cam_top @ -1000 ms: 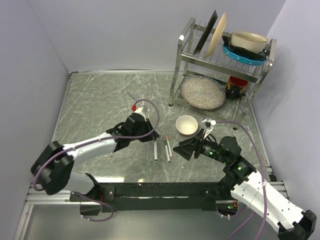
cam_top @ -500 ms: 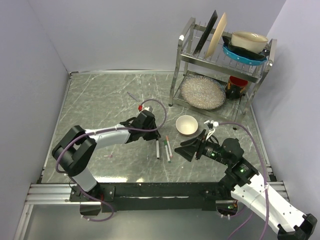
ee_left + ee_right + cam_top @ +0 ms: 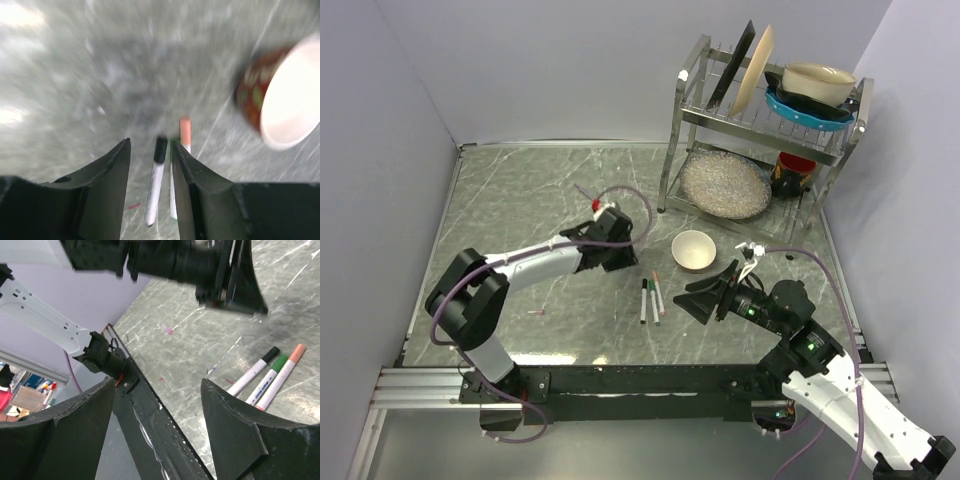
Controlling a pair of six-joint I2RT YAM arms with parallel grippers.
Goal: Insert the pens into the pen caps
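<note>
Left wrist view showing bowl (image 3: 290,100) red-patterned outside; top view showing it white. Pens (image 3: 651,298) lying side by side on table (image 3: 520,200) near bowl. Left gripper (image 3: 150,145) gaping narrowly, right gripper (image 3: 158,382) spreading wide. Rack (image 3: 692,112) holding plates (image 3: 757,70).

The top camera, fixed high behind the arm bases, looks down over the whole bench (image 3: 510,200) to the dish rack (image 3: 750,130). The left wrist camera, low, close and blurred, faces the pens (image 3: 155,190) and bowl (image 3: 292,100); the right wrist camera views those pens from the opposite side, towards the left arm (image 3: 165,260).
</note>
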